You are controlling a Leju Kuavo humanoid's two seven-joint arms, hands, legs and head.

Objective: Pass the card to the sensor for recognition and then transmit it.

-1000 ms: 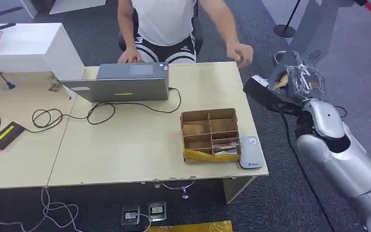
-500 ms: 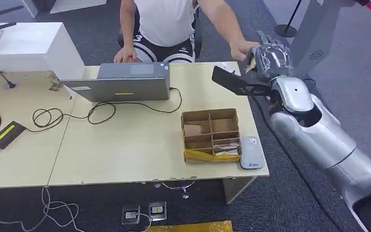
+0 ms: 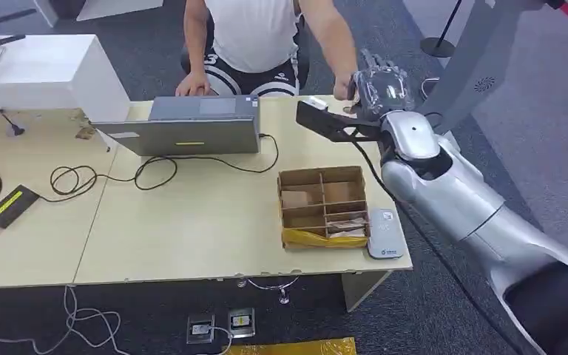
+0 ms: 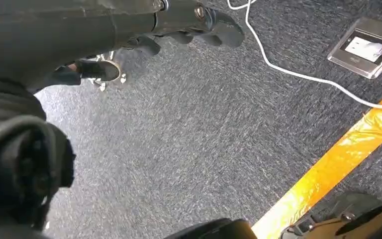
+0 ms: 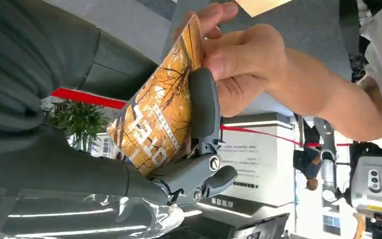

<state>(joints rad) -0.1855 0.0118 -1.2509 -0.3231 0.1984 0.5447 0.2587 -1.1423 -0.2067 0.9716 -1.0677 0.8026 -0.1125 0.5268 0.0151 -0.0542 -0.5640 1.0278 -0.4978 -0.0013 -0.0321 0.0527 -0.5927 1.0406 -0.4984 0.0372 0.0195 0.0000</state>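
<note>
Orange tree-patterned card (image 5: pixel 159 119) between right hand (image 5: pixel 199 144) and person's hand (image 5: pixel 238 55)

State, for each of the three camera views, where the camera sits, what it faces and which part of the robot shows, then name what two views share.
Head view: high on the body, looking down at the table; right hand raised.
Left wrist view: behind the hanging left hand, facing the carpet.
Right wrist view: behind the right hand, facing the card and a person's hand.
Shared: head and right wrist views both show the right hand meeting the person's hand.
</note>
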